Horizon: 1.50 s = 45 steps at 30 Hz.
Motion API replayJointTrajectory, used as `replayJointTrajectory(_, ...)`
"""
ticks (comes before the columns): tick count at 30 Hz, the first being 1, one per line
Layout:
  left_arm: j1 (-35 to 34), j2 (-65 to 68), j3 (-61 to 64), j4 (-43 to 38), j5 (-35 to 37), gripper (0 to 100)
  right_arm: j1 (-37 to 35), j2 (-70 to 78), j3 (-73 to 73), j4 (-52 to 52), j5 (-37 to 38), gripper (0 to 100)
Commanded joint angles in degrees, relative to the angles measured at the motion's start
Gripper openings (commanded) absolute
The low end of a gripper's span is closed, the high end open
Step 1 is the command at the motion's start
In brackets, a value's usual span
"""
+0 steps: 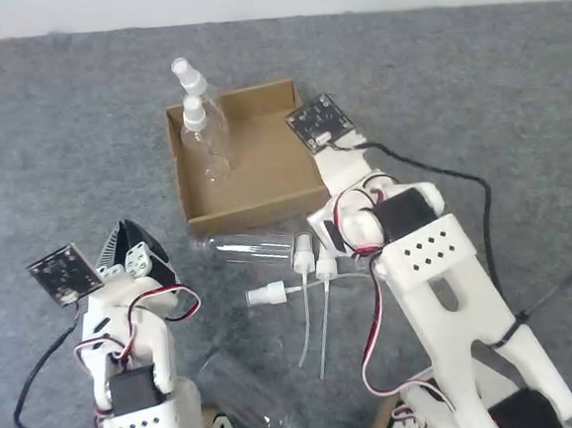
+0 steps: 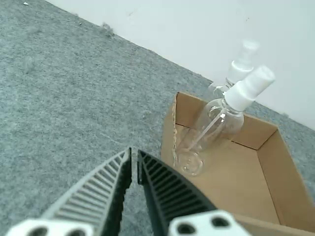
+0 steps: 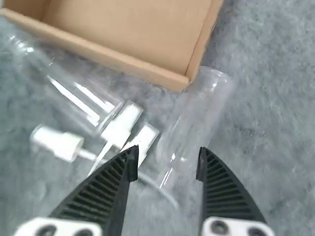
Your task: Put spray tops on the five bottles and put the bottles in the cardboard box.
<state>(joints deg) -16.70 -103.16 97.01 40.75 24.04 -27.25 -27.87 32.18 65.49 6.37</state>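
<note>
Bottle (image 3: 197, 110): clear, uncapped, lying on the tabletop (image 3: 275, 98) just outside the cardboard box (image 3: 113, 61) corner.
Axis: we judge it runs straight away from the right tool (image 3: 167, 152), seemingly between its parted jaws.
Left tool (image 2: 135, 153): closed, empty, well apart.

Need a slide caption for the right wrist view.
Open right gripper over a clear bottle lying beside the cardboard box, loose spray tops alongside.

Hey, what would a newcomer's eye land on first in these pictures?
The open brown cardboard box mid-table stands out, with two clear plastic bottles wearing white spray tops at its far left corner. In front lie loose white spray tops with long tubes, and the right gripper hangs open over another clear bottle lying by the box.
</note>
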Motion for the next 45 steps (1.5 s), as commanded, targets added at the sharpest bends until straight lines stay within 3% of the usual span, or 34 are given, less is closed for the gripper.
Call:
replayJointTrajectory(1, -0.3, 0.0, -0.5, -2.0, -0.6, 1, 2.3, -2.9, 2.5, -8.5, -0.7, 15.1)
replayJointTrajectory(18, -0.3, 0.0, -0.5, -1.9, -0.6, 1, 5.4, 15.6, 6.2, -25.0, -3.2, 22.1)
replayJointTrajectory(27, -0.3, 0.0, -0.5, -1.9, -0.6, 1, 9.1, 23.7, 3.6, -25.7, -3.3, 22.0)
replayJointTrajectory(35, -0.3, 0.0, -0.5, -1.9, -0.6, 1, 12.5, 25.8, 3.1, -25.9, -3.1, 6.9)
replayJointTrajectory(42, -0.3, 0.0, -0.5, -1.9, -0.6, 1, 16.0, 25.8, 3.2, -25.7, -3.7, 6.3)
replayJointTrajectory(45, -0.3, 0.0, -0.5, -1.9, -0.6, 1, 18.9, 25.8, 3.2, -25.7, -8.7, 6.3)
